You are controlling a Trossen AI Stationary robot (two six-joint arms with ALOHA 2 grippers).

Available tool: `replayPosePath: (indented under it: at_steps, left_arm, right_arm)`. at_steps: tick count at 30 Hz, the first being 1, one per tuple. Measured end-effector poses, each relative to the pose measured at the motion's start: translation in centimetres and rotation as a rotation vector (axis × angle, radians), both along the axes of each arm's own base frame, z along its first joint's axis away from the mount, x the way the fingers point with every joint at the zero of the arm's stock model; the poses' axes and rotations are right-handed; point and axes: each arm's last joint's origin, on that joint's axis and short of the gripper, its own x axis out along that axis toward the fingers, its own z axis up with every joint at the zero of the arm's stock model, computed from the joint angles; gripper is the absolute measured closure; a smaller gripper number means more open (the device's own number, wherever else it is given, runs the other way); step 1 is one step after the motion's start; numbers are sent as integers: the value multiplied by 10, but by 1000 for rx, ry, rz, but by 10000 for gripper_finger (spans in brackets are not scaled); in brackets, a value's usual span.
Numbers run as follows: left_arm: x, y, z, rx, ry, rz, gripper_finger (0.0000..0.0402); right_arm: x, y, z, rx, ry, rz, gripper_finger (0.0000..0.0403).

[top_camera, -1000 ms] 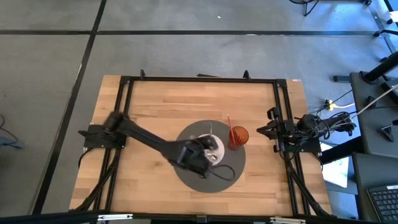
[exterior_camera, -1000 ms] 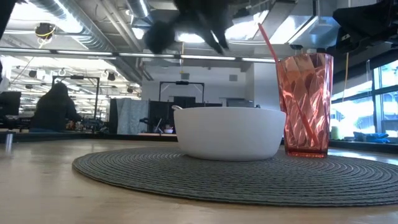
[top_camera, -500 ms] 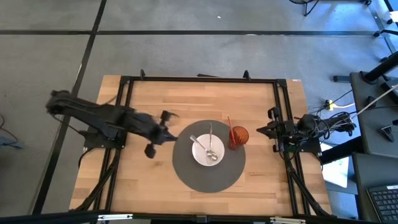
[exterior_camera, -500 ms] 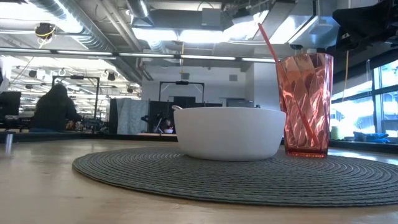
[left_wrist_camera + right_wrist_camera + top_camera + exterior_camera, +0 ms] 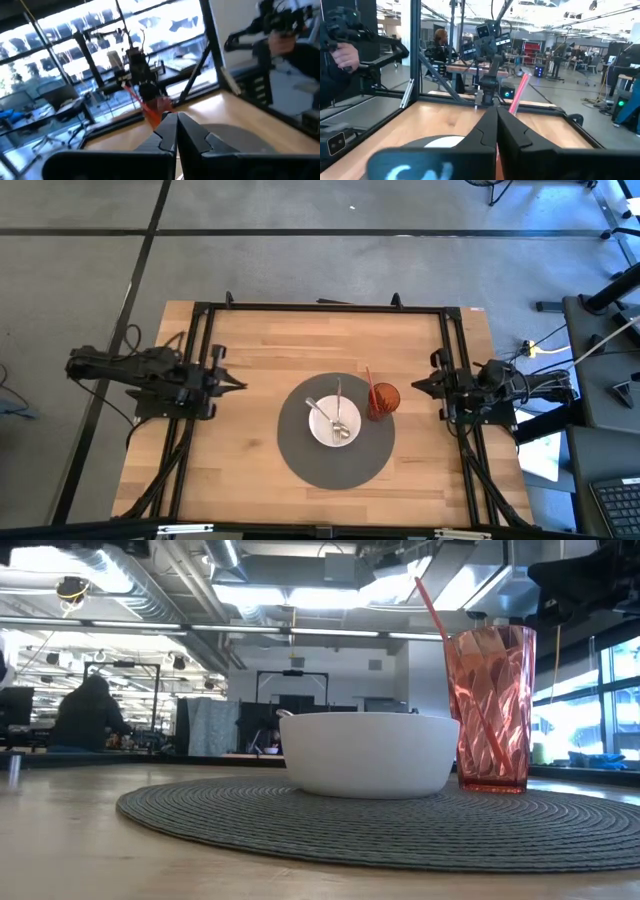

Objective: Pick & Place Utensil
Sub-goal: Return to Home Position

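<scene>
Wooden table carries a round grey placemat at its middle. We see the left gripper folded at the table's left edge and the right gripper at its right edge, both well apart from the mat. Each wrist view shows its two fingers pressed together on nothing. We find the white bowl centred on the mat, with the red cup upright just beside it, toward the right arm. Two silver utensils lie crossed inside the bowl; one is a spoon, but we cannot tell whether the other is a spoon or a fork. The red straw leans in the cup.
</scene>
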Motion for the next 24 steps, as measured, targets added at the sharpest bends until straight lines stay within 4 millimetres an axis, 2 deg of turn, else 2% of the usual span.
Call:
replayPosePath:
  at_steps: [4,12,18,24]
  left_arm:
    - [-15,1,-11,-30,-77,10,400]
    - [-28,3,-33,-33,-64,59,400]
    - [-21,1,-65,-40,-7,66,399]
    - [-13,2,-84,-59,-27,136,400]
  right_arm:
    - [0,0,3,10,-29,1,402]
    - [0,-1,3,55,-21,-14,402]
    - [2,0,-3,61,-41,3,403]
    - [5,1,-11,83,-72,23,403]
